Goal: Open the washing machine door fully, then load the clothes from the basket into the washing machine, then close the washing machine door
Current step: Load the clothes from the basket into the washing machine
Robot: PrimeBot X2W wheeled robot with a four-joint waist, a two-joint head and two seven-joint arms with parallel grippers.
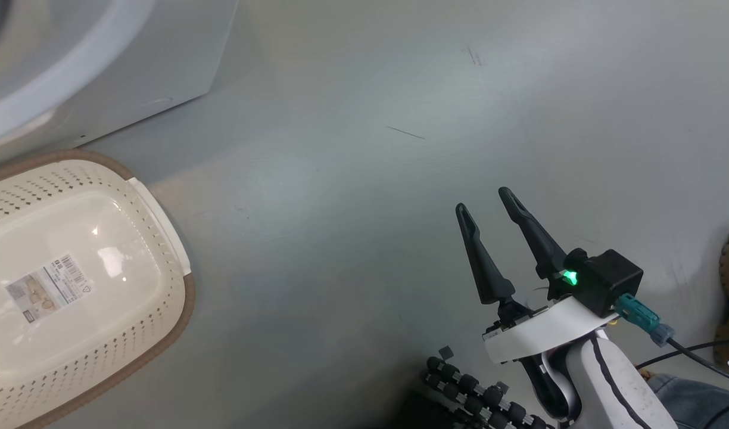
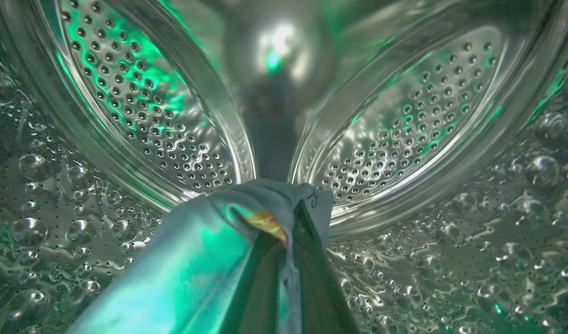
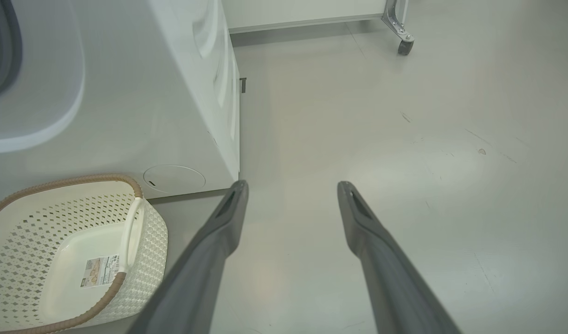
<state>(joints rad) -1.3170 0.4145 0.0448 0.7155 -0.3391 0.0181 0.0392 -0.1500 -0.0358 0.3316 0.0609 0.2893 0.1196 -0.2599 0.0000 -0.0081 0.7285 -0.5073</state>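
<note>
Currently | left gripper (image 2: 295, 218) clenched on light-blue garment (image 2: 191, 260) inside perforated drum (image 2: 404, 139) | right gripper (image 1: 485, 200) splayed, basket (image 1: 132, 322) well left

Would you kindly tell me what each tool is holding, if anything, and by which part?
The left tool is shut on the clothes, pinching a bunched fold; the right tool is open, holding nothing.
</note>
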